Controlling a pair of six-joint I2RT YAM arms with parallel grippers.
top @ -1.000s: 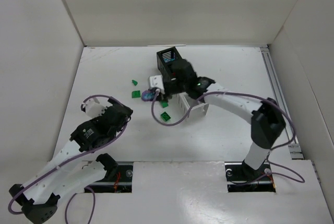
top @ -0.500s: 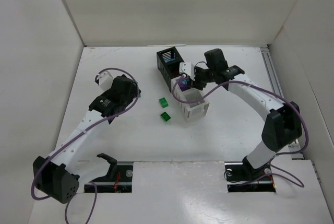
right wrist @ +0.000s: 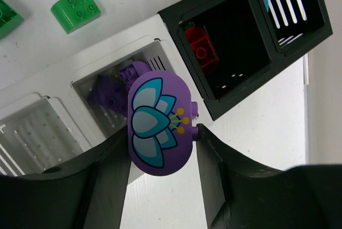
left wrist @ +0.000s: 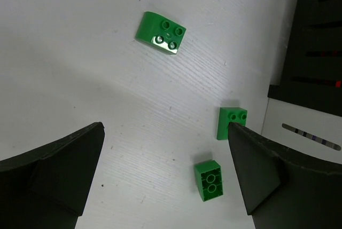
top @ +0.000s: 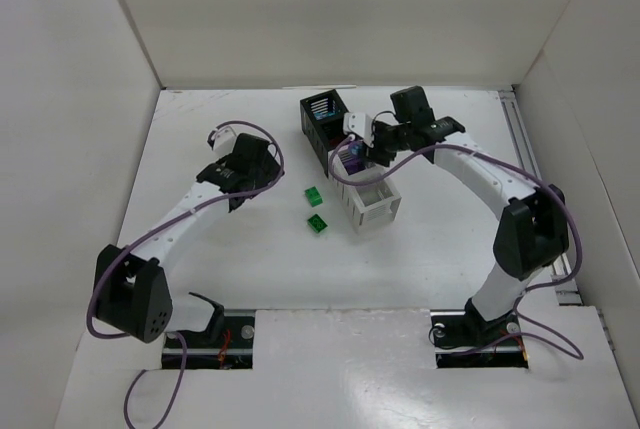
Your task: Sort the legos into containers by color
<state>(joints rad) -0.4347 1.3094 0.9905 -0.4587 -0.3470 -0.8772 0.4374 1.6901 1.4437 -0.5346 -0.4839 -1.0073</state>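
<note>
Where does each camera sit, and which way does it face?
Top external: above, behind the bases, facing down on the table; left gripper and right gripper show.
Left wrist: on the left arm, facing down at green legos; its open fingers frame the view.
Right wrist: facing down into the containers; its fingers clamp a purple lego.
Shared: top and right wrist both show the containers.

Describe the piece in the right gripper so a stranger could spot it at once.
Find the joined row of bins mid-table; the right gripper hangs over the white bin holding purple bricks. It grips an oval purple piece printed with a cyan flower, unlike the plain studded bricks nearby.
</note>
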